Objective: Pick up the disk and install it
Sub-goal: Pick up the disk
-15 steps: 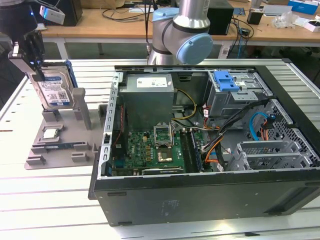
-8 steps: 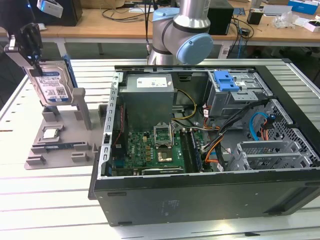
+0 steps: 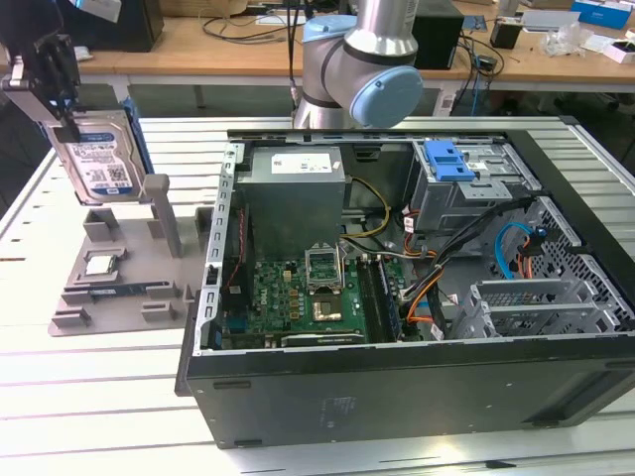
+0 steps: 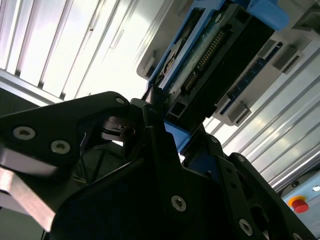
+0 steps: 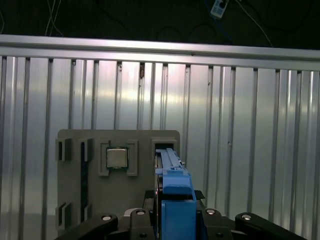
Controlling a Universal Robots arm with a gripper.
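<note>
The disk (image 3: pixel 99 159), a silver-grey hard drive with a white-and-blue label in a blue carrier, stands upright and slightly tilted at the exterior view's left. Its lower edge is clear above the slot of the grey fixture (image 3: pixel 159 297). My gripper (image 3: pixel 62 99) is shut on its upper end. In the first wrist view the disk's blue carrier edge (image 5: pixel 175 185) runs out from between my gripper (image 5: pixel 175 220) toward the fixture's slot. In the second wrist view the disk's connector end (image 4: pixel 215 60) sits just beyond my gripper (image 4: pixel 172 127), with a black finger on each side.
An open computer case (image 3: pixel 397 397) lies at the exterior view's middle and right, holding a motherboard and a grey drive cage with a blue latch (image 3: pixel 448 159). A small square CPU chip (image 3: pixel 99 264) (image 5: pixel 116 158) rests in the fixture. The table is ribbed metal (image 3: pixel 89 397).
</note>
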